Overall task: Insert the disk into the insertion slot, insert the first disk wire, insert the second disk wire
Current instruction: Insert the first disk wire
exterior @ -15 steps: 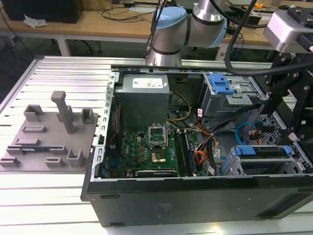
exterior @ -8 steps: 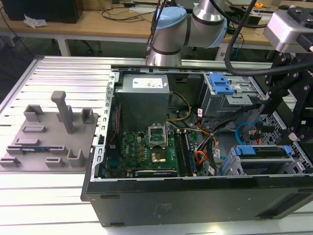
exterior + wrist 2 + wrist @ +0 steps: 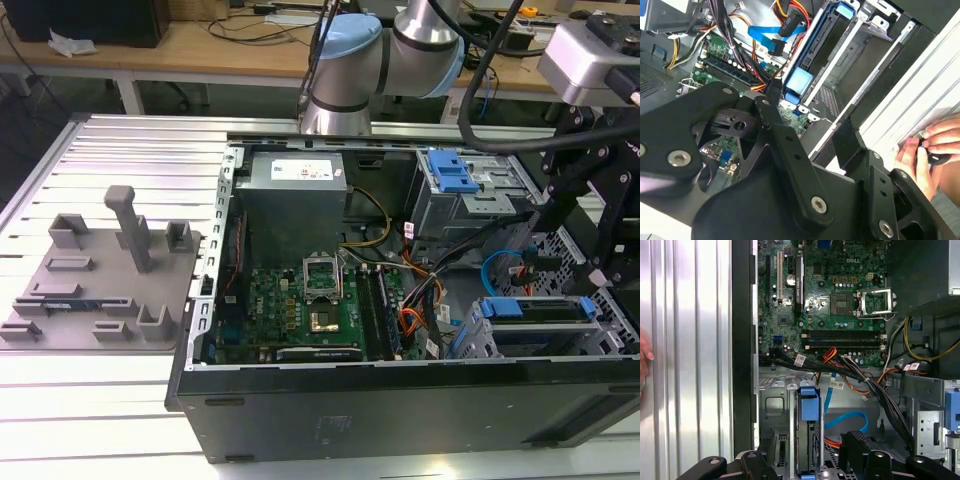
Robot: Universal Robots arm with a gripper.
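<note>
The disk (image 3: 535, 310), framed in its blue carrier, sits in the insertion slot (image 3: 478, 342) of the light-grey cage at the case's front corner, on the exterior view's right. My gripper (image 3: 565, 255) hangs just above it. In the first wrist view the blue carrier (image 3: 809, 405) stands edge-on between my two black fingers (image 3: 854, 446), which are apart and do not touch it, so the gripper (image 3: 810, 447) is open. In the second wrist view the carrier's blue tab (image 3: 799, 82) lies just beyond the gripper (image 3: 807, 117). A loose blue flat cable (image 3: 845, 417) and a black-and-orange wire bundle (image 3: 860, 375) lie beside the cage.
The motherboard (image 3: 300, 300) fills the case floor, with the power supply (image 3: 295, 185) behind it. A taller grey cage with a blue latch (image 3: 455, 175) stands at the back. A grey fixture plate (image 3: 95, 280) lies outside the case. A person's hand (image 3: 935, 145) rests on the ribbed table.
</note>
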